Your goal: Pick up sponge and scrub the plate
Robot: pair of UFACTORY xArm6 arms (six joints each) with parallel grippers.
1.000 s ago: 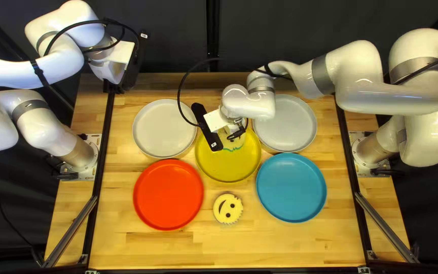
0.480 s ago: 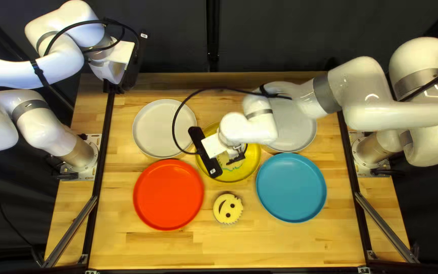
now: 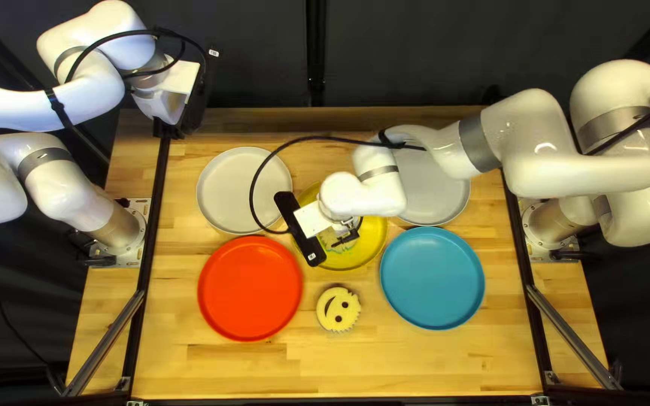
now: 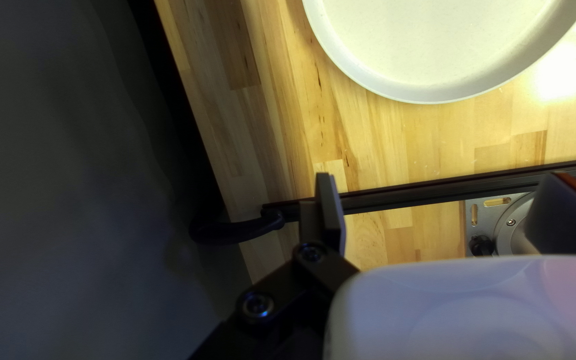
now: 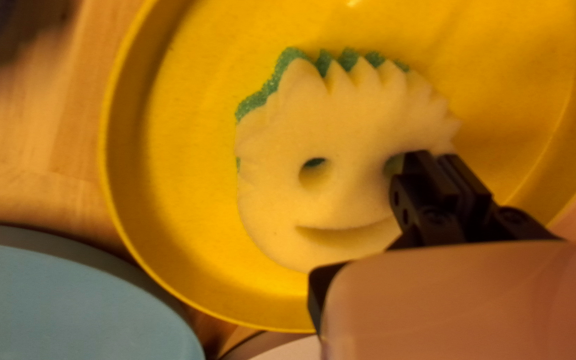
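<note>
Left arm (image 3: 90, 90): is being held raised, its claw (image 3: 170, 132) being carried by the far left corner of the bench (image 3: 227, 368); in the left wrist view this left claw (image 4: 445, 207) is being held wide open, empty, its two fingers standing well apart. Pale plate (image 3: 242, 188), round: is being displayed on the far part of the bench, partly crossed by a black cable (image 3: 253, 184). Red plate (image 3: 250, 289): is lying nearer, just beside the pale one. Yellow plate (image 3: 374, 244): is being partly covered by the right claw (image 3: 347, 240) and its mount. Sponge (image 5: 341, 133), smiling face upward, green showing along its toothed edge: is lying inside the yellow plate and is being gripped beside one eye hole by the right claw, whose fingers are being held almost together. Second sponge (image 3: 338, 309), yellow, smiling: is lying on the bench on the near side of the yellow plate. Grey plate (image 3: 441, 188): is being partly hidden by the right arm (image 3: 581, 159). Blue plate (image 3: 432, 278): is lying nearer than the grey one. Right arm: is being extended inward from its base at the bench's right edge.
</note>
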